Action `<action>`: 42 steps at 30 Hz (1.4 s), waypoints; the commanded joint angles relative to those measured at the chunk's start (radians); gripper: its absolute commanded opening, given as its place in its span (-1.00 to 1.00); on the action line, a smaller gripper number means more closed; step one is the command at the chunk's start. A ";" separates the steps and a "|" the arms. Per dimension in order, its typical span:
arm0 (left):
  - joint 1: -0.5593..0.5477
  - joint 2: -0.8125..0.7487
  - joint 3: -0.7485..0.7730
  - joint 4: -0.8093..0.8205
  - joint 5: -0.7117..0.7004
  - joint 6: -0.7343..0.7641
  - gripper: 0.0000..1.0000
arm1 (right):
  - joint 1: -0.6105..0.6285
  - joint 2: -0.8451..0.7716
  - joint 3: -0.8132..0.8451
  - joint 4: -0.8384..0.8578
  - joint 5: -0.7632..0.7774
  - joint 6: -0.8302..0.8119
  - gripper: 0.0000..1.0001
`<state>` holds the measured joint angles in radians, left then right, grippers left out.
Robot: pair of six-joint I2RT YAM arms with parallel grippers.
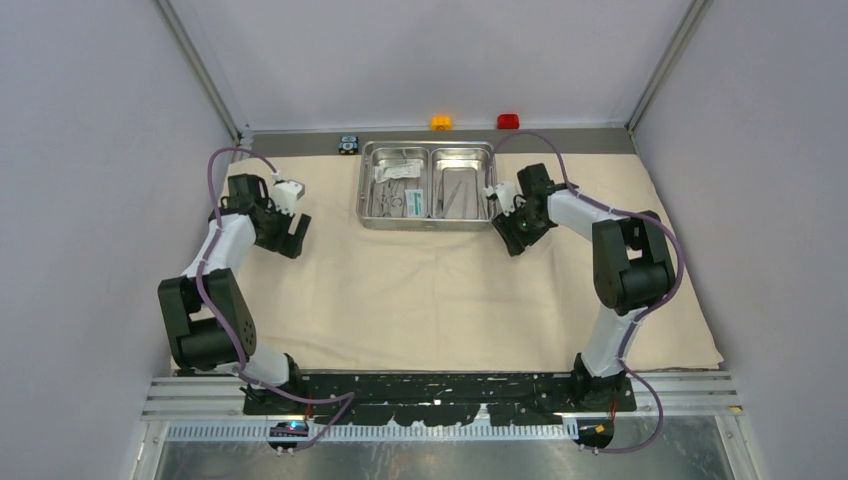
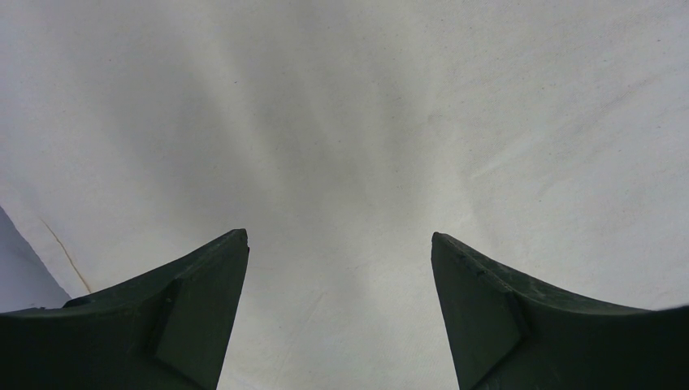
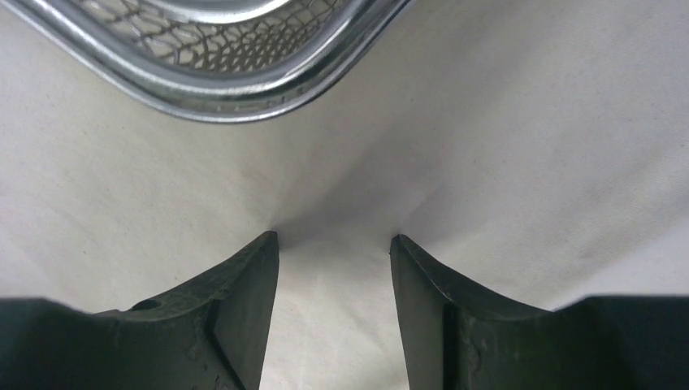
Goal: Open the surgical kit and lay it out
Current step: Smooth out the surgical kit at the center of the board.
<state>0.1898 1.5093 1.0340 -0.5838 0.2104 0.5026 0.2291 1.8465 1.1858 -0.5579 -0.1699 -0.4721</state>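
— What can you not read inside the tray (image 1: 428, 224)?
— From above, the tools (image 1: 452, 195) in it are too small for you: forceps or scissors, you cannot tell. The print on the packet (image 1: 416, 187) is also unreadable.
— And the wrist views?
— The right one gives you only one corner of the tray; the top edge cuts off the rest. The bottom edge cuts the left fingers (image 2: 191, 325) and the right fingers (image 3: 231, 325), so you do not see their bases. The left arm (image 1: 205, 310) covers a near corner of the cloth wrap (image 1: 450, 300).
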 commanded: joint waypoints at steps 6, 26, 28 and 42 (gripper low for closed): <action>-0.002 -0.012 0.025 0.030 -0.017 0.025 0.70 | 0.006 0.027 -0.119 -0.286 0.127 -0.127 0.15; -0.003 -0.033 -0.005 0.029 -0.060 0.070 0.70 | 0.006 0.006 -0.340 -0.378 0.222 -0.233 -0.01; -0.002 -0.034 -0.015 0.030 -0.060 0.079 0.71 | 0.005 -0.013 -0.370 -0.376 0.228 -0.243 -0.01; -0.155 -0.135 -0.075 -0.072 0.232 0.188 0.73 | -0.154 -0.374 -0.163 -0.227 -0.102 -0.083 0.12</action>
<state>0.1497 1.4349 0.9680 -0.6247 0.3122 0.6388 0.0895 1.5436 0.9379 -0.9184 -0.1429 -0.6655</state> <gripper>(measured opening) 0.867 0.552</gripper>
